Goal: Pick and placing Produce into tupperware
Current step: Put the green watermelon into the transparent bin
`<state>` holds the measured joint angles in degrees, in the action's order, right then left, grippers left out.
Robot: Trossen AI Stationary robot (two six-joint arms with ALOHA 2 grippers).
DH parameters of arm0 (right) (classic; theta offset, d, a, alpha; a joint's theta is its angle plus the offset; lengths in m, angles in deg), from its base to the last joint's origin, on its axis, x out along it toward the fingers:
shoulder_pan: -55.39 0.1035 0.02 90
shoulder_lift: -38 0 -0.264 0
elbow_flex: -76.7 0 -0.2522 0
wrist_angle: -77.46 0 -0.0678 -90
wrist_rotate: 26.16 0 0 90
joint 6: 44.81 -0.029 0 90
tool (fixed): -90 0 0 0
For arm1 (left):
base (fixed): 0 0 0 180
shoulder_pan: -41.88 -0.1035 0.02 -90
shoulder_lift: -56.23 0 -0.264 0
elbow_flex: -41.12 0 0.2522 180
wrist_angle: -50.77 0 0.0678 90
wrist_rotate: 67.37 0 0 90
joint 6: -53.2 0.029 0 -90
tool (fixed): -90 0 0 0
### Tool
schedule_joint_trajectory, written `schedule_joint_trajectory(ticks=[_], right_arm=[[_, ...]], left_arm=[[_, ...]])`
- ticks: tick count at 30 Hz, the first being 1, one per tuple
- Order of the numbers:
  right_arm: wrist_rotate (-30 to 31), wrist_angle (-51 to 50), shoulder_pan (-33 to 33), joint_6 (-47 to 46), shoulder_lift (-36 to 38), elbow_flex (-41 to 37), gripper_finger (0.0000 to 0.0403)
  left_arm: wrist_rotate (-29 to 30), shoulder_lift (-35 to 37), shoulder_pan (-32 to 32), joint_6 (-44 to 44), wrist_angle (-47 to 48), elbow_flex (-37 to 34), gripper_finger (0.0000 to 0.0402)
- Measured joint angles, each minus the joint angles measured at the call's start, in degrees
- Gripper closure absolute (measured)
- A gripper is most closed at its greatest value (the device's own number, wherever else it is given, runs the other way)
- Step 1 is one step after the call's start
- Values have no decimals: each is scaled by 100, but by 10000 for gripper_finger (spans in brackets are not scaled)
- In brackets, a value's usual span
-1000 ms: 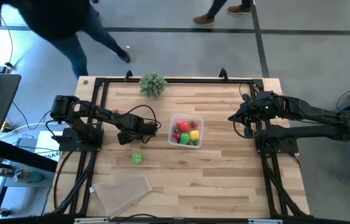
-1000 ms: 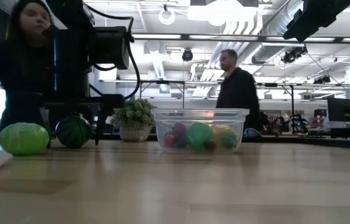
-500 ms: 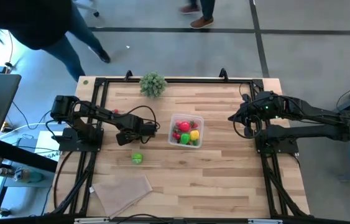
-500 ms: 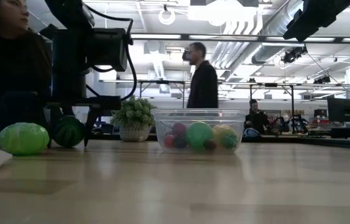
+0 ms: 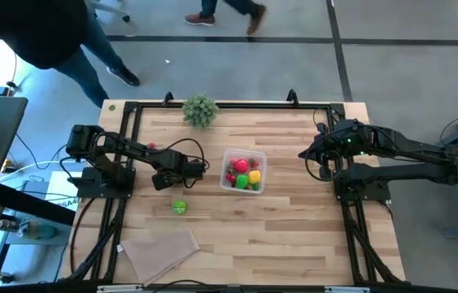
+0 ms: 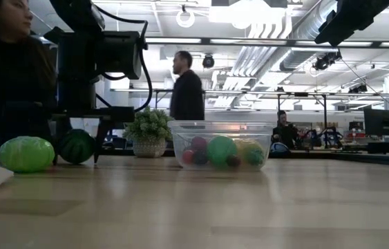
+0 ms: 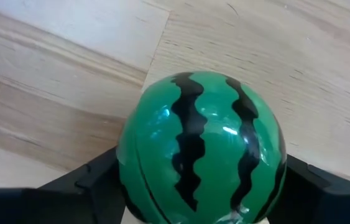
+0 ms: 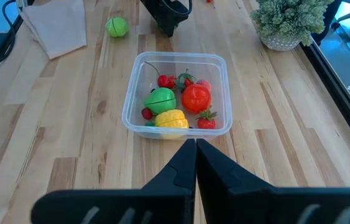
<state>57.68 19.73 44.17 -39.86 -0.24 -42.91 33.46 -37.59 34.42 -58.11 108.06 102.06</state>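
A: Three loose pieces left on the desk (image 5: 294, 236), all on the left side. The toy watermelon ball (image 7: 201, 146) sits between the fingers of the left end effector (image 5: 166, 181); the lime-green ball (image 5: 179, 207) lies near it, toward the folded cloth (image 5: 160, 247); a small red piece lies beside the left arm.

B: Is it gripped yet?

A: Looks like it. In the left wrist view both dark fingers (image 7: 87, 186) press the melon's sides, spread wide around it. In the low view it's at desk level, so not lifted.

B: How to do the lift well?

A: My call: it's round and glossy, so it could squirt out. Keep the pinch across the widest part, lift straight up before moving sideways, clear the rim of the tupperware (image 5: 244, 171), then release low so it doesn't bounce out.

B: Where's the tupperware?

A: Mid-desk, just right of the left end effector. It already holds a red tomato-like piece (image 8: 196, 98), a green piece (image 8: 161, 99), a yellow one (image 8: 171, 118) and small red berries. Free space is tight; the corner nearest the plant (image 5: 200, 109) looks emptiest.

B: Arm pose?

A: Left arm reaches low from its base at the desk's left edge, wrist down close to the wood, fingers pointing nearly straight down. Right end effector (image 8: 194, 148) waits raised over the right side, fingers pressed together, aimed at the tupperware.
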Motion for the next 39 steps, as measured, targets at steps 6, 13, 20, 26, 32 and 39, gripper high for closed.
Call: schedule_joint_trajectory(ticks=[6,13,20,26,32,39], right_arm=[[-1,0,-2,0,1,1,401],[-1,2,-1,0,0,0,401],[-2,1,-2,0,0,1,401],[-2,2,0,0,0,0,401],[-2,2,-1,0,2,0,401],[-2,2,0,0,0,2,401]], left_arm=[[31,0,0,13,0,0,131],[58,-2,0,159,-24,0,117],[442,-33,-11,405,-50,131,133],[829,-20,0,1029,-2,400,121],[1138,-19,-9,1739,32,708,117],[1397,-13,-7,2605,59,1201,129]])
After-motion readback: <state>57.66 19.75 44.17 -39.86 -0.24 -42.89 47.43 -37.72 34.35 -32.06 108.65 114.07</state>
